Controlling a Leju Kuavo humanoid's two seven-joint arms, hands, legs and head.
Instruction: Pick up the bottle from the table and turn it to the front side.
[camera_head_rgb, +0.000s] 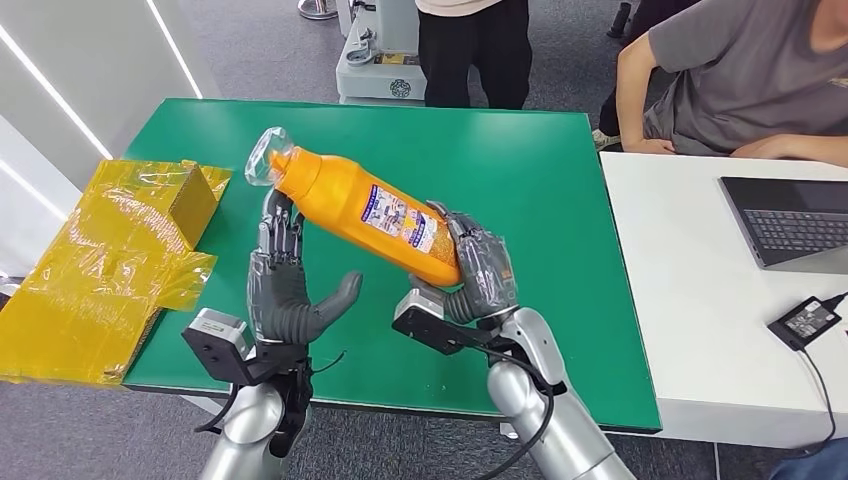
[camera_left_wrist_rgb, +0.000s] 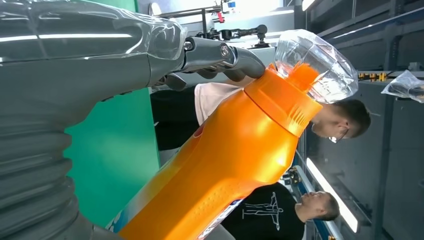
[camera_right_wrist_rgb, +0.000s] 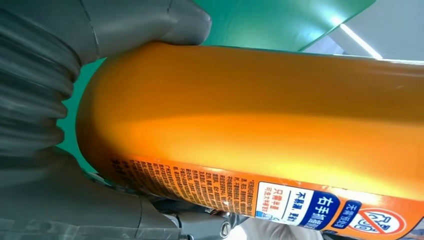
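While held, glossy orange bottle (camera_head_rgb: 375, 213) (clear-capped)

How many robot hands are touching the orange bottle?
2. The right hand grips the base end of the orange bottle; the left hand touches its neck with its fingertips, just under the clear cap.

In the right wrist view, the orange plastic bottle (camera_right_wrist_rgb: 260, 115) shows its label (camera_right_wrist_rgb: 280, 200) along the lower edge of the frame: a blue patch with white Chinese characters reading 右手…, a white box of small characters beside it, then columns of fine print too small to read. In the head view, the label's print is a blur.
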